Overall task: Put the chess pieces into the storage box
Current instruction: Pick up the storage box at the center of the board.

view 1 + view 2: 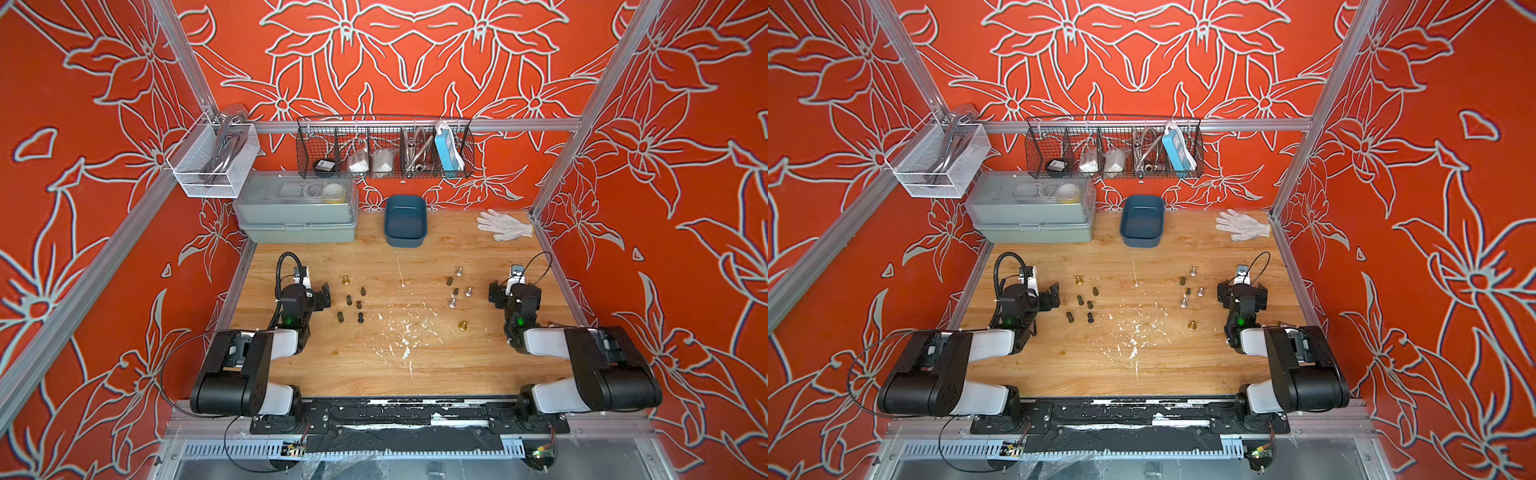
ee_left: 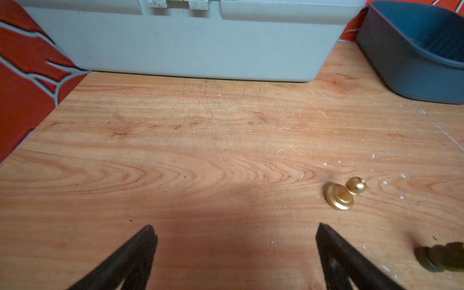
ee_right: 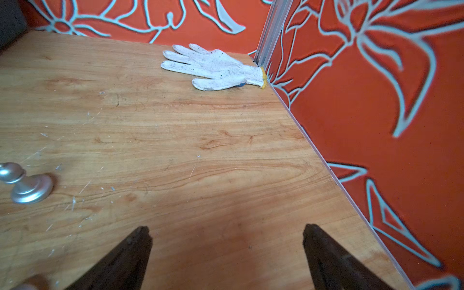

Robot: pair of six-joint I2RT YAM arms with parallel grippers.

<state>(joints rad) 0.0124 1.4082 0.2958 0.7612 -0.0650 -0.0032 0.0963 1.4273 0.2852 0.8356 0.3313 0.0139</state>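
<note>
In both top views you will find no writing you can read. The black wire basket on the back rail holds a round black item with a white label too small to make out, two whitish packets, a coiled metal hose and a blue-and-white power strip. The white mesh basket holds a metal object. Through the clear lid of the grey-green case you see pale round things. Your storage box stands by the back wall, just beside the case, with nothing in it. The chess pieces are all on the wooden table, well apart from the box. A mostly black group lies toward the left arm, and silver, dark and gold ones toward the right.

In the left wrist view, your left gripper has its fingers spread wide over bare wood, holding nothing. A gold piece stands off to one side of them, and a dark piece is blurred at the frame edge. The case's plain wall bears no lettering, and the part of the storage box that shows is bare inside.

In the right wrist view, your right gripper is likewise spread and holds nothing. A silver piece stands upright, apart from its fingers. A white glove lies in the far corner.
</note>
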